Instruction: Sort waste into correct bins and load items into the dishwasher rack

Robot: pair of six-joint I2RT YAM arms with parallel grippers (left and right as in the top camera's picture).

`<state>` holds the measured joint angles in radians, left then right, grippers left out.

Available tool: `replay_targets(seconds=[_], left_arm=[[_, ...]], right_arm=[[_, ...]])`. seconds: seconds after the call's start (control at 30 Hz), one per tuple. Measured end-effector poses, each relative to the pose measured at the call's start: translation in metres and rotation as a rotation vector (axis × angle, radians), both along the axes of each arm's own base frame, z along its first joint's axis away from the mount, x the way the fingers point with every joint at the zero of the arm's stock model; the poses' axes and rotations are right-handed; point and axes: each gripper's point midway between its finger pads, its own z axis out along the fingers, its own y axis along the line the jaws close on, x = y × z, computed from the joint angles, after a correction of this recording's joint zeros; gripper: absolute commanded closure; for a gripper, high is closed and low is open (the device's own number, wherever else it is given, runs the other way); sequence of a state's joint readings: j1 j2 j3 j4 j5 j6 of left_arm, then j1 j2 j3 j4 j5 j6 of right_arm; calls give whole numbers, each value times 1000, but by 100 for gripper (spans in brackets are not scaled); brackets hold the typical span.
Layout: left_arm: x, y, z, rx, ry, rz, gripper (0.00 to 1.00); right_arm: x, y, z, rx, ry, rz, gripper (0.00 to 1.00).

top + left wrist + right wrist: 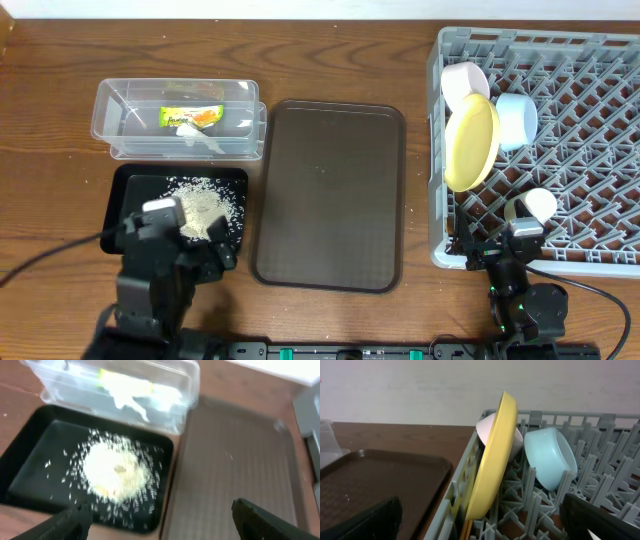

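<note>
A grey dishwasher rack stands at the right. It holds a yellow plate on edge, a pink bowl, a light blue bowl and a small white cup-like item. In the right wrist view the yellow plate, the light blue bowl and the rack are close ahead. My right gripper is open and empty at the rack's front left corner. My left gripper is open and empty over the near edge of a black tray that holds spilled rice.
A clear plastic bin behind the black tray holds a green and orange wrapper and white scraps. A brown serving tray lies in the middle with nothing on it. The table is dark wood.
</note>
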<state>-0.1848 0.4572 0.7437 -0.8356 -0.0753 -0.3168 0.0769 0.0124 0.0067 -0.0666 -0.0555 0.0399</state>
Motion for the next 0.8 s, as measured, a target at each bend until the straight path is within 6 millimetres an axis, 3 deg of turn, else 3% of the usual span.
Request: replay_targets(seconds=[0.33, 0.63, 0.8], left_arm=[[22, 22, -34, -49, -311, 111, 8], [45, 27, -6, -5, -703, 106, 8], [47, 27, -14, 15, -718, 99, 8]], right_arm=[[0, 0, 0, 0, 0, 0, 1], [0, 0, 0, 0, 0, 0, 1], [0, 0, 0, 0, 0, 0, 1]])
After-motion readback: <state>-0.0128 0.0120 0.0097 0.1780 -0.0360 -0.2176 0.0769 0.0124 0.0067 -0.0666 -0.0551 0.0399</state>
